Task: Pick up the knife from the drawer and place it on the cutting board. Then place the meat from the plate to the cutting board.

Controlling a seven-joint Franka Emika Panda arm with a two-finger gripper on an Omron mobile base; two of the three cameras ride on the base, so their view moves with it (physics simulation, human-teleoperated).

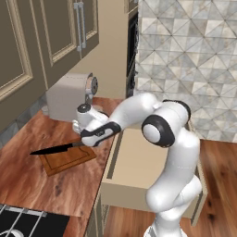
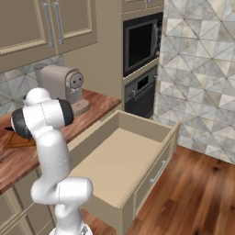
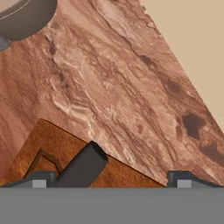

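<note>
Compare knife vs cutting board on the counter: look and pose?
The knife is slim, black-bladed and dark-handled; the cutting board is flat, broad and reddish-brown with a grooved rim. The knife lies across the cutting board, its blade tip overhanging the edge; the cutting board sits flat on the wooden countertop. Both are free of the open gripper.

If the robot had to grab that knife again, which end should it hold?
Probably the handle, the thick round dark end, not the thin pointed blade. The knife lies flat across the cutting board, blade tip poking past the board's edge, handle toward the arm. Coming straight down from above, the open gripper could close its fingers across the handle's sides.
</note>
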